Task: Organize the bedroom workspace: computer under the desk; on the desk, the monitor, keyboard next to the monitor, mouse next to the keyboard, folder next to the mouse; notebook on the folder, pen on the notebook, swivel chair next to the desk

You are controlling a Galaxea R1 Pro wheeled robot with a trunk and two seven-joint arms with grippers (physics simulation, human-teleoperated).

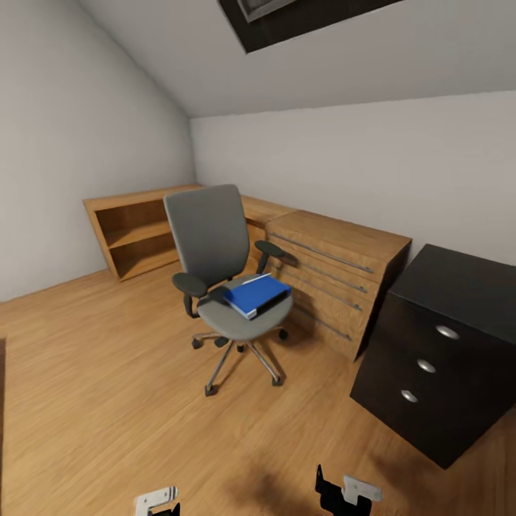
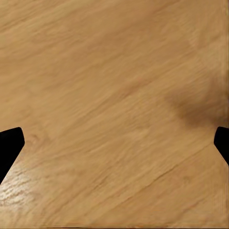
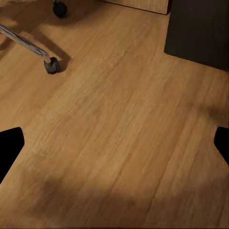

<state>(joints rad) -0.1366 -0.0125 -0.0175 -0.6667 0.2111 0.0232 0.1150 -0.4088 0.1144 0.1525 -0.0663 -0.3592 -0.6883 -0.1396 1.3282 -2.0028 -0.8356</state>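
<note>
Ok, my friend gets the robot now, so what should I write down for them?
Left end effector: open, holding nothing, over bare floor.
Right end effector: open, holding nothing, over floor near a chair caster.
Folder: blue, lying on the seat of the chair, which stands in front of the wooden drawers.
Black cabinet sits to the right of the drawers.
Done: nothing that can be confirmed from here.
Left: pick the folder off the chair and put it on the desk, then all the other steps. Monitor, keyboard, mouse, notebook and pen still have to be found.
</note>
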